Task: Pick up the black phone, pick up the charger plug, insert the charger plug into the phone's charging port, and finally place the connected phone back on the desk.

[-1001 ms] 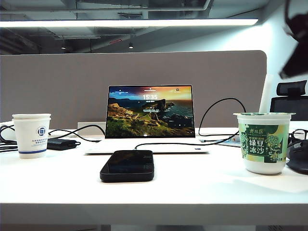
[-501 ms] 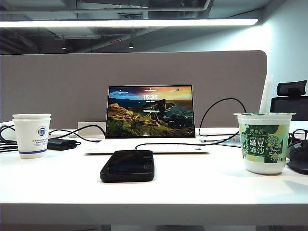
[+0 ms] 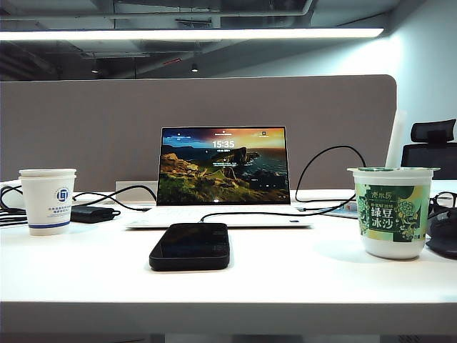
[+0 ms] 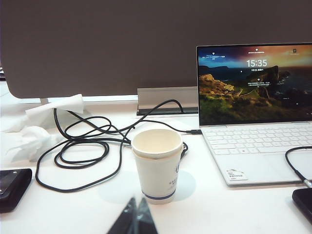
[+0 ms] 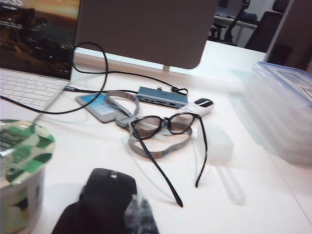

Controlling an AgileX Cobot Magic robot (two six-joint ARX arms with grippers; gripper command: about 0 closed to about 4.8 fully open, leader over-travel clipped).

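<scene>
The wide flat white counter (image 3: 300, 275) runs across an office bay, backed by a grey-beige partition panel (image 3: 93, 128) under a long strip light (image 3: 193, 33), with a black office chair (image 3: 430, 146) beyond the far right end. An open white laptop (image 3: 223, 175) with a landscape lock screen stands at the middle, and the glossy black rectangular phone (image 3: 190, 246) lies flat on the counter just in front of it, with nothing gripping it. A thin black cable (image 3: 271, 213) runs across the laptop's front edge towards the right; whether the charger plug sits in the phone cannot be told. The left hand (image 4: 136, 217) shows only as dark fingertips pressed together, empty, held well above the counter; directly ahead of it stands a white paper cup (image 4: 157, 163) with a blue logo, beyond that a tangle of black cables (image 4: 87, 144) and crumpled white tissue (image 4: 34, 131), and a corner of the phone (image 4: 303, 202) lies well off to its laptop side. The right hand (image 5: 141, 217) is likewise shut with nothing between its blurred dark fingertips, well above the right end of the counter; just ahead of it lies a black computer mouse (image 5: 105, 192), near a pair of black-framed glasses (image 5: 168, 134) on a grey lanyard (image 5: 141, 141), with a grey port hub (image 5: 161, 96) farther on. A green-printed white plastic dessert tub (image 5: 22, 170) with a foil lid stands beside the mouse, and a clear plastic box (image 5: 282, 112) sits to the other side. Neither hand appears in the exterior view.
</scene>
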